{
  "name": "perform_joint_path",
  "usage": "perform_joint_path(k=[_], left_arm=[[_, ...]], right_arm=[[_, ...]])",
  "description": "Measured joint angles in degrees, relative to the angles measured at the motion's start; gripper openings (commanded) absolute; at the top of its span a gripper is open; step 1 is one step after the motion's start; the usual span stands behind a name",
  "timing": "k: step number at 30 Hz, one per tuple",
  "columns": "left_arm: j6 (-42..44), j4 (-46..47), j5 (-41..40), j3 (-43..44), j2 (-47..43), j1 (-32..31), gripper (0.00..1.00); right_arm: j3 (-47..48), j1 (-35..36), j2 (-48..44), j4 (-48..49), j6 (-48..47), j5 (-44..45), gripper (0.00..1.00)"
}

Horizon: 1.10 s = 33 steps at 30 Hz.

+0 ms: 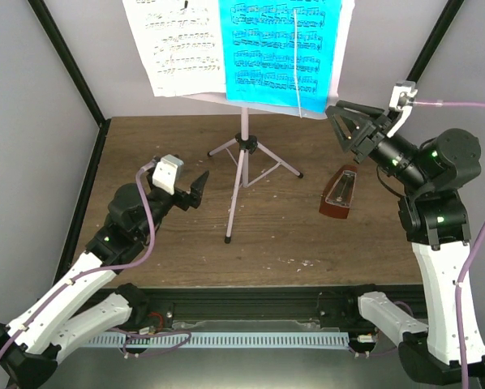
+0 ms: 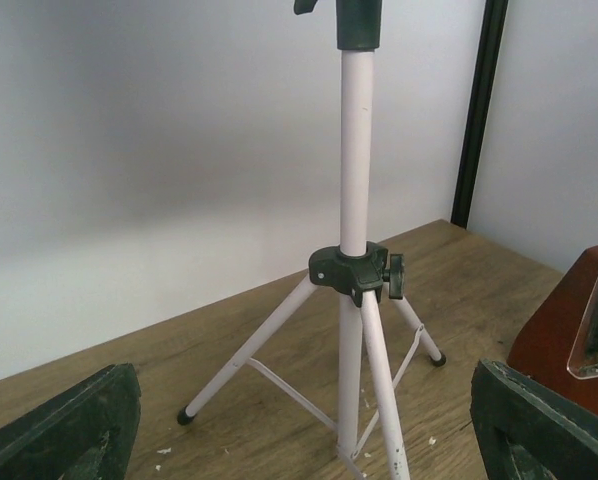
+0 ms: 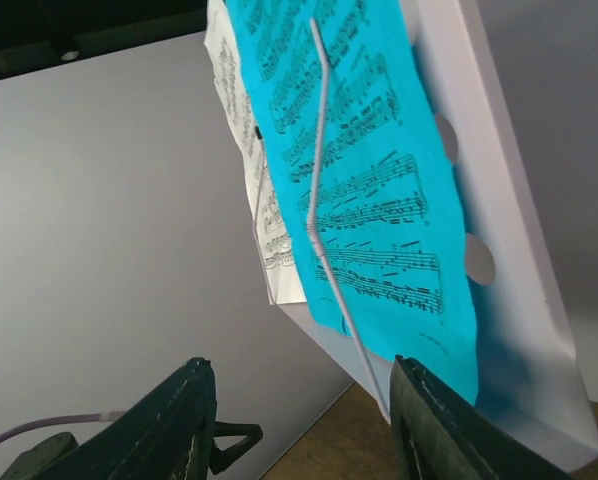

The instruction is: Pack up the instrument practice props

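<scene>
The right gripper hovers half-spread under the cyan music sheet on the music stand, mid-table near the back edge, likely to pluck it, while the left gripper, wide-spread, faces the pole.

Brown wooden desk, worn and scuffed, sprinkled with small pale flecks towards the near side. Closed in by plain grey walls on the left, at the back and on the right. Black left post and black right post slanting up from the far corners. Along the near edge, a long black rail, and just in front of it a white ribbed strip.
</scene>
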Motion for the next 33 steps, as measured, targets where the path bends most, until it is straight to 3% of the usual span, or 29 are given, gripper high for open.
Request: perform_joint_path(k=[17, 26, 33], left_arm=[[-0.5, 0.0, 0.7, 0.0, 0.9, -0.7, 0.91], [-0.7, 0.0, 0.7, 0.0, 1.0, -0.7, 0.91], [-0.7, 0.0, 0.7, 0.0, 1.6, -0.7, 0.91]], right_arm=[[1.1, 0.0, 4.7, -3.5, 0.4, 2.7, 0.49], [1.1, 0.0, 5.2, -3.7, -0.3, 3.0, 0.37], [1.0, 0.0, 5.8, -3.8, -0.6, 3.0, 0.35]])
